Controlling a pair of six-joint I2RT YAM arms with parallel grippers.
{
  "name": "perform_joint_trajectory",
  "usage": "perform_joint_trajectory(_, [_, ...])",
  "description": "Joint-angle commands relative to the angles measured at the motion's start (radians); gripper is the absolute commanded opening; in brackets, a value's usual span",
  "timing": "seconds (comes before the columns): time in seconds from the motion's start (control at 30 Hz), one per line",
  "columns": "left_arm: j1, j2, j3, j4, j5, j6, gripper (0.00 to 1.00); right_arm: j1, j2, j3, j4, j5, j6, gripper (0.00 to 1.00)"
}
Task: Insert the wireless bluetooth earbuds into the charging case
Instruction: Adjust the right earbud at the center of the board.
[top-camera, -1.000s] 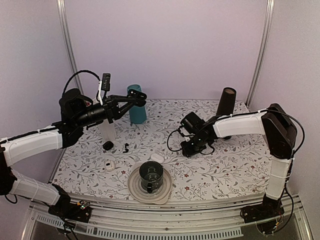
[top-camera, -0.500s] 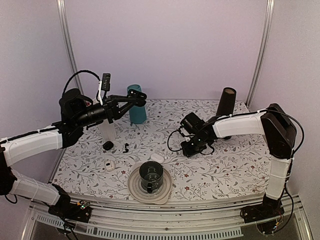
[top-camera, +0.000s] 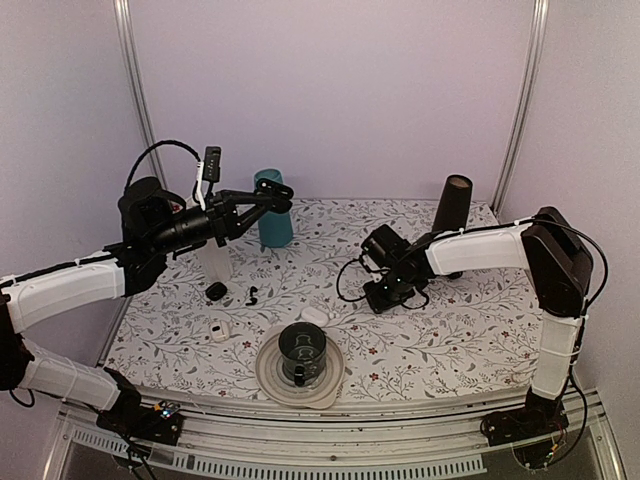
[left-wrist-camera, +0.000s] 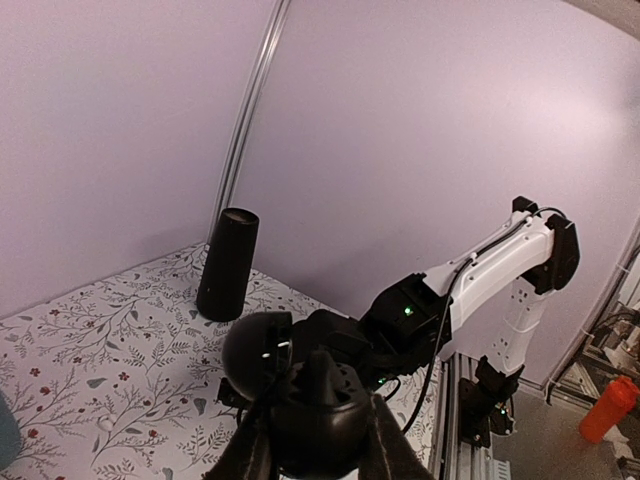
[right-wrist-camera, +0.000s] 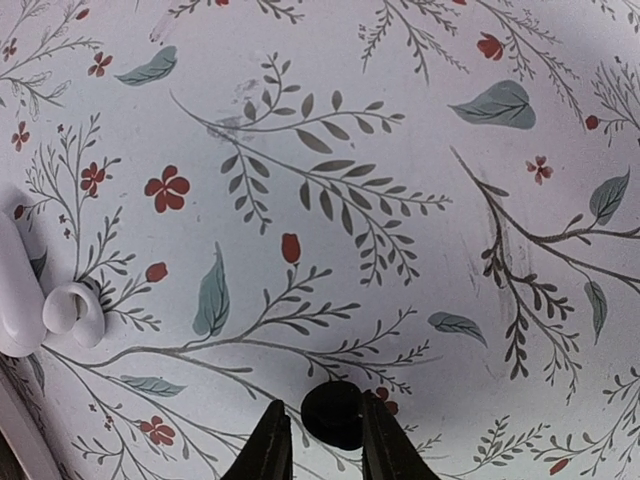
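Bracketing 1 earbud (right-wrist-camera: 332, 412), the right end effector (right-wrist-camera: 324, 445) is down just right of the centre of the surface (top-camera: 470, 330), jaws narrow; firm contact cannot be confirmed. Expect a light, rigid, glossy part that slips or rolls readily, so pinch gently across its widest body. The left end effector (left-wrist-camera: 320, 455) is closed on what appears to be the charging case (left-wrist-camera: 310, 415), raised near the far-left corner.
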Motion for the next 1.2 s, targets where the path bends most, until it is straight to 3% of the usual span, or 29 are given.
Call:
perform_joint_trajectory(0.0, [0.012, -0.003, 0.000, 0.021, 0.006, -0.001, 0.00, -0.006, 0.025, -0.005, -0.002, 0.030, 0.006, 0.24])
perform_joint_trajectory(1.17, [0.012, -0.003, -0.004, 0.018, 0.007, -0.001, 0.00, 0.034, -0.029, 0.036, -0.036, 0.009, 0.009, 0.24])
